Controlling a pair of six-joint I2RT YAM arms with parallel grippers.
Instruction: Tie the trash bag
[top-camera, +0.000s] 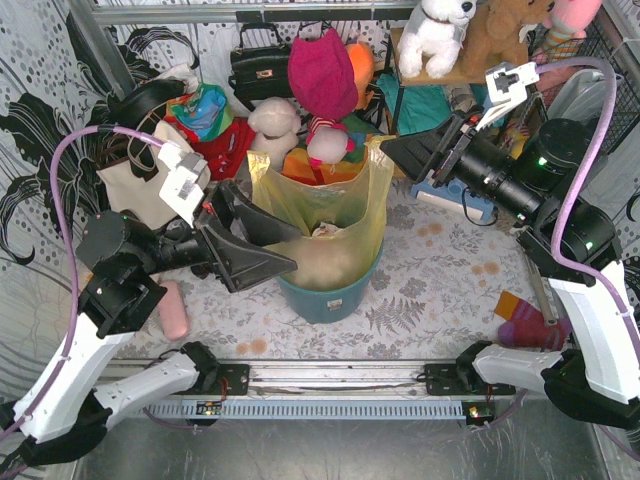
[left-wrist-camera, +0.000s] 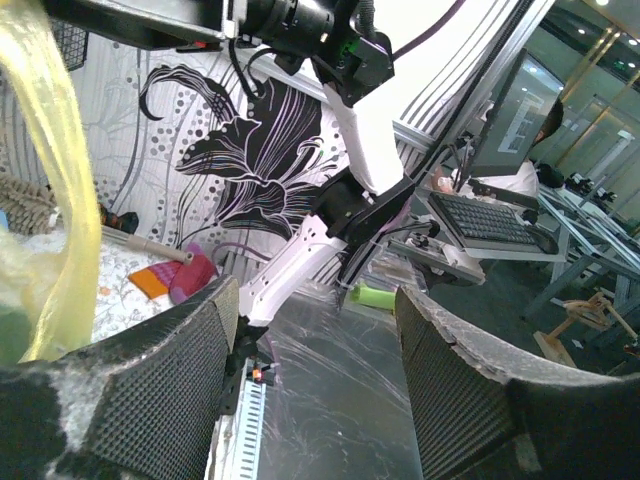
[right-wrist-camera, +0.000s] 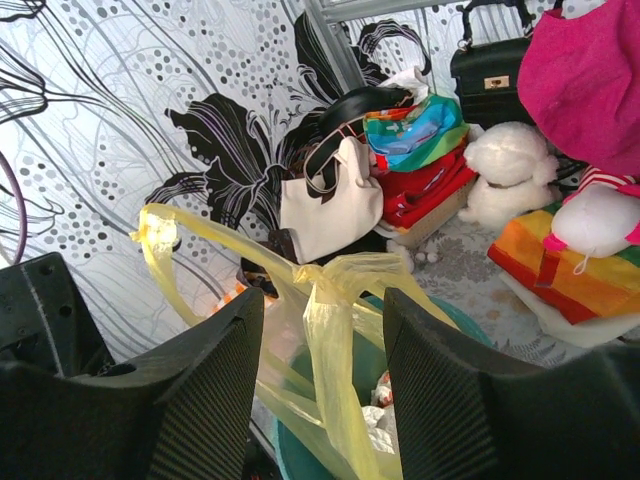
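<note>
The yellow-green trash bag (top-camera: 330, 200) stands in the teal bin (top-camera: 330, 297) at the table's middle, with white crumpled paper (top-camera: 326, 231) inside. My left gripper (top-camera: 285, 248) is open at the bag's left side, one finger over its rim. In the left wrist view the gripper (left-wrist-camera: 315, 380) holds nothing, and a strip of the bag (left-wrist-camera: 55, 180) hangs to the left of it. My right gripper (top-camera: 395, 155) is partly closed by the bag's upper right corner. In the right wrist view the bag's twisted handles (right-wrist-camera: 322, 275) lie beyond the partly closed gripper (right-wrist-camera: 325, 350), over the bin (right-wrist-camera: 470, 322).
A cream tote with black straps (top-camera: 135, 185) and a black handbag (top-camera: 260, 65) stand at the back left. Plush toys and a pink bag (top-camera: 322, 75) crowd behind the bin. A pink object (top-camera: 175, 310) lies front left, and a purple and orange item (top-camera: 525, 325) front right.
</note>
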